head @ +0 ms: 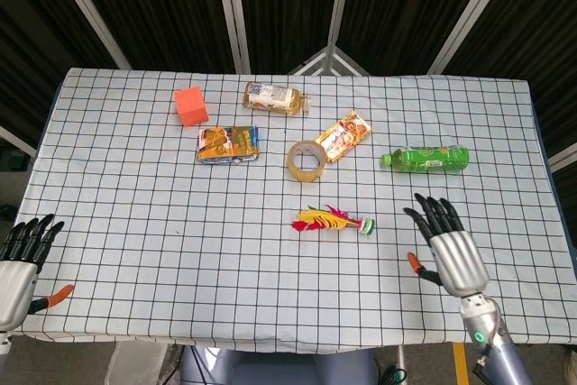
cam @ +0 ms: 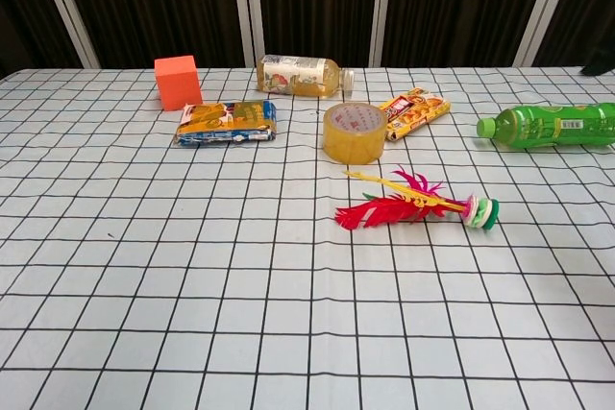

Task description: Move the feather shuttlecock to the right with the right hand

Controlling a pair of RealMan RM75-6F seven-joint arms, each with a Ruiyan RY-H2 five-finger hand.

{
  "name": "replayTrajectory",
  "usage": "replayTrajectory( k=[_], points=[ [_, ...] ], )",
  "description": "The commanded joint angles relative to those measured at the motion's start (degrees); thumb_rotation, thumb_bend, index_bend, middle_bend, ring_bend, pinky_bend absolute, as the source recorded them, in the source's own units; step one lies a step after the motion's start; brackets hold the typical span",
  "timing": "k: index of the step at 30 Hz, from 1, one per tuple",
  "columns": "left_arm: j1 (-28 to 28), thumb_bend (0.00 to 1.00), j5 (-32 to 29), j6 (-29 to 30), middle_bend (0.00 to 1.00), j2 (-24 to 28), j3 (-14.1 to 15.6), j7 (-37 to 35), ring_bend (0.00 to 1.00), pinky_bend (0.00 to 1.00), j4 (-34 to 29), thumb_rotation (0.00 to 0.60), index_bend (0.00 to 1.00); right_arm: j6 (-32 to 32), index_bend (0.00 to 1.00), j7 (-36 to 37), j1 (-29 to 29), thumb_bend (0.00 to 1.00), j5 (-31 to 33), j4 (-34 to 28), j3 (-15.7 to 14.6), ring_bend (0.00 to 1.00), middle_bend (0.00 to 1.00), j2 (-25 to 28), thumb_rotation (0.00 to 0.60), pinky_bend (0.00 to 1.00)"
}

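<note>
The feather shuttlecock (head: 332, 221) lies flat near the middle of the checked table, red and yellow feathers pointing left, white and green base to the right; the chest view shows the shuttlecock (cam: 419, 205) too. My right hand (head: 445, 247) hovers open to its right, fingers spread and pointing away, about a hand's width from the base. My left hand (head: 20, 264) rests open at the table's front left corner. Only my right hand's fingertips show in the chest view, at the right edge.
Behind the shuttlecock stand a tape roll (head: 306, 160) and a snack packet (head: 343, 135). A green bottle (head: 427, 159) lies to the right rear. Farther back left are an orange cube (head: 190, 105), a yellow pouch (head: 228, 143) and a tea bottle (head: 274, 96).
</note>
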Motion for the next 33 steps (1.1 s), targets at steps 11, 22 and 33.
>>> replayTrajectory(
  k=[11,22,33],
  points=[
    [-0.31,0.00,-1.08,-1.10,0.00,0.65,-0.12,-1.43,0.00,0.00,-0.66,0.600,0.00,-8.16,0.44,-12.05,11.37,0.40,14.99,4.25,5.47,0.00,0.16,-22.88,0.600,0.00],
    [-0.64,0.00,-2.11,-2.28,0.00,1.38,-0.18,-2.82,0.00,0.00,-1.53,0.600,0.00,-7.86,0.44,-14.29,17.44,0.40,19.05,14.81,10.42,0.00,0.16,-35.12,0.600,0.00],
    [-0.99,0.00,-2.57,-3.31,0.00,1.96,-0.05,-3.73,0.00,0.00,-2.04,0.600,0.00,-7.65,0.46,-12.48,20.00,0.40,20.63,22.71,11.95,0.00,0.18,-37.95,0.600,0.00]
  ],
)
